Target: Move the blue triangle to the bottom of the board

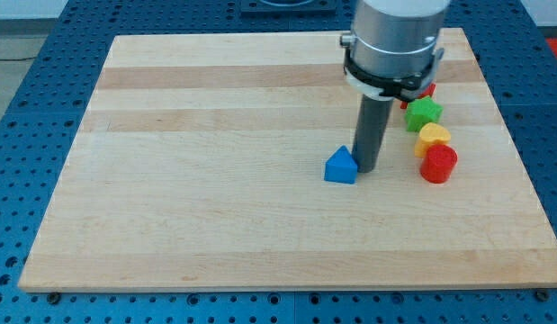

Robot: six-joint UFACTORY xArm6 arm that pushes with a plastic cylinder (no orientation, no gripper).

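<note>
My tip [368, 169] sits on the table [215, 207] touching, or all but touching, the right side of the blue triangle [341, 167]. There is no hand here, only the rod, so nothing is gripped. The triangle lies near the table's middle, slightly right of centre and well short of the bottom edge, so most of the push looks still to be done. Near the right edge stand a green star [424, 112], a yellow heart-like block [433, 137], a red cylinder [438, 164] and another partly hidden red block [427, 90].
</note>
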